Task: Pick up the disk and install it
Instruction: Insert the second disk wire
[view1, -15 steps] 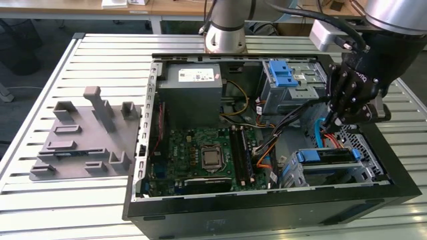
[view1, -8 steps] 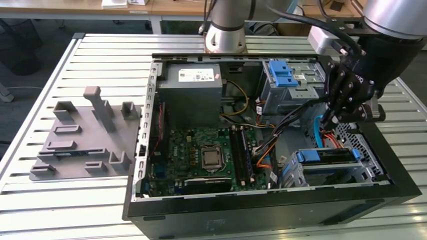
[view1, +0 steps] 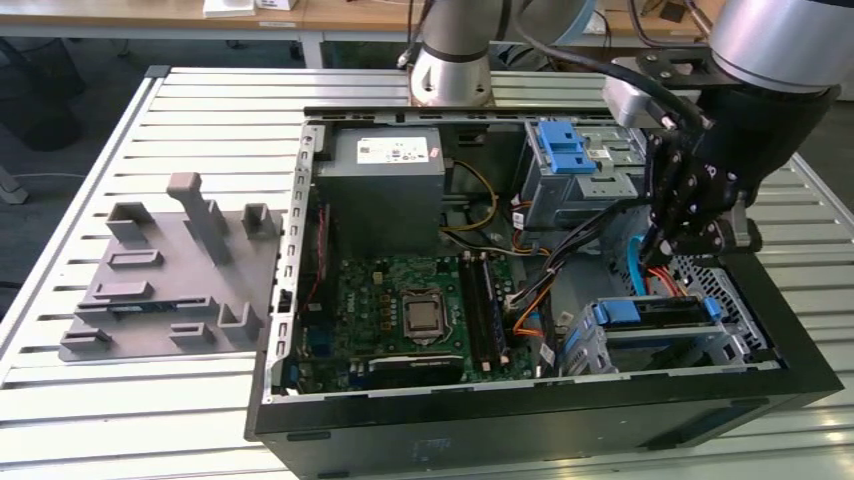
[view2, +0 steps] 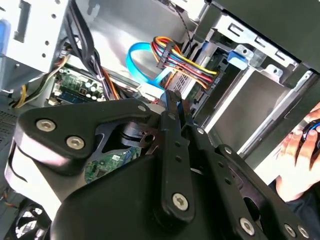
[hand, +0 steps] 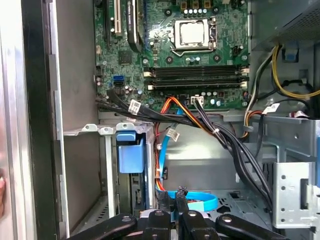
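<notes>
The disk (view1: 650, 313) sits in the metal drive cage (view1: 721, 345) at the case's front corner, on the exterior view's right, with its blue side rails showing. In the first wrist view its blue rail (hand: 129, 152) shows edge-on between the cage walls. My gripper (view1: 683, 240) hangs inside the case just beyond that cage, among the cables. Its fingertips (hand: 165, 194) stand together, closed on a looped blue data cable (hand: 200, 200). In the second wrist view the gripper (view2: 172, 97) points toward the cage, where coloured power wires (view2: 185, 62) plug in.
The open computer case (view1: 287, 300) lies on a slatted table, holding a motherboard (view1: 400, 310), a grey power supply box (view1: 387, 170) and an upper bay with a blue latch (view1: 567, 150). A grey fixture (view1: 160, 270) stands beside the case. A person's hand (view2: 300, 145) is near the case's outer wall.
</notes>
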